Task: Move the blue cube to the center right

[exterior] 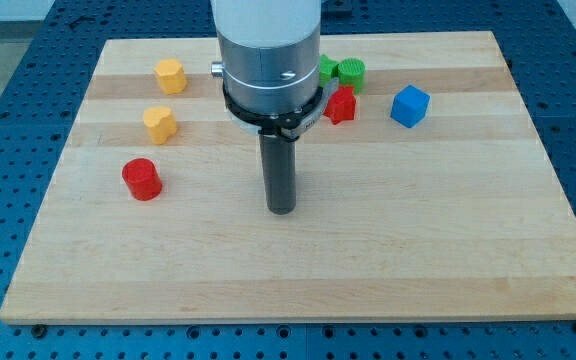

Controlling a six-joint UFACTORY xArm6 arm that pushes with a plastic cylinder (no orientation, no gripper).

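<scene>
The blue cube point(409, 105) sits on the wooden board point(418, 250) toward the view's upper right. My tip point(282, 209) rests on the board near the middle, well to the left of and below the blue cube, touching no block. The arm's grey body rises above the tip and hides part of the board's upper middle.
A red block point(341, 104) lies left of the blue cube. Two green blocks point(350, 71) sit above it, one partly hidden by the arm. Two yellow blocks point(170, 75) point(159, 124) and a red cylinder point(142, 179) lie at the view's left.
</scene>
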